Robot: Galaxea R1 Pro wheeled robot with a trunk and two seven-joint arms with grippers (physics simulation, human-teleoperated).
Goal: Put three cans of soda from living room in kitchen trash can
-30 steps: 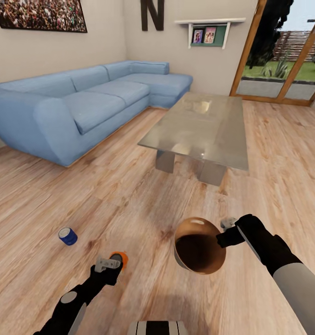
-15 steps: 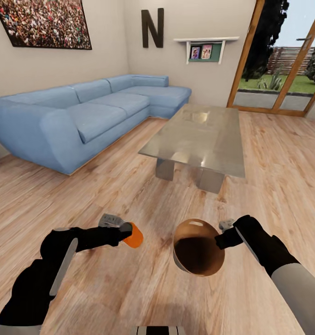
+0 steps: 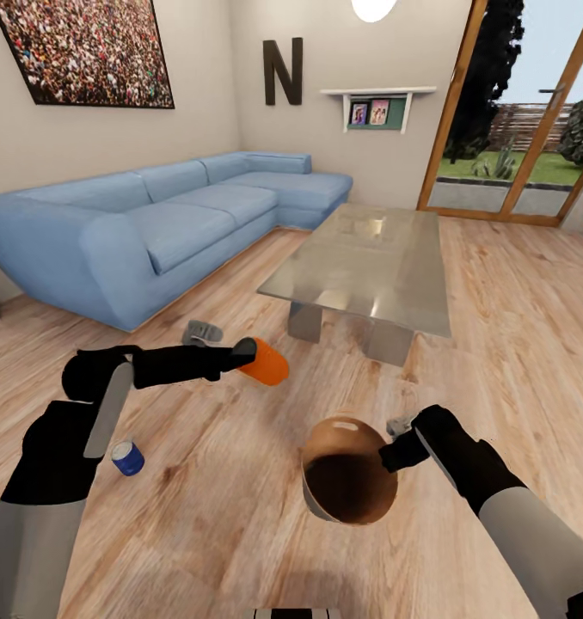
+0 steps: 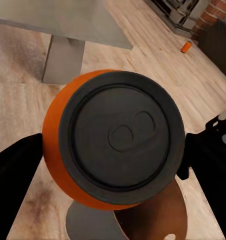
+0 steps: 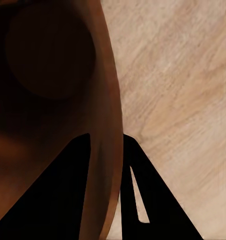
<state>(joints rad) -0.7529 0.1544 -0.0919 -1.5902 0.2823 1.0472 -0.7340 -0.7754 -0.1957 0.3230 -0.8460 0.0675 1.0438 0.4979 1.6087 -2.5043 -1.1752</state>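
Left claw point(image 3: 250, 359) is clamped on the orange can point(image 3: 264, 363) — held up in the air on its side, out over the wood floor point(image 3: 197, 507) in front of the glass table point(image 3: 369, 258). Right claw point(image 3: 393, 445) pinches the rim of the copper-lined bin point(image 3: 347, 481), one finger inside, one outside. A blue can point(image 3: 127, 457) stands on the floor by the left arm — another orange can point(image 4: 186, 46) sits far off near the brick.

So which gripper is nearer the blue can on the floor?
Left. The left gripper is raised above the floor holding the orange can, with the blue can below its arm. The right gripper, clamped on the bin's rim, is farther away.
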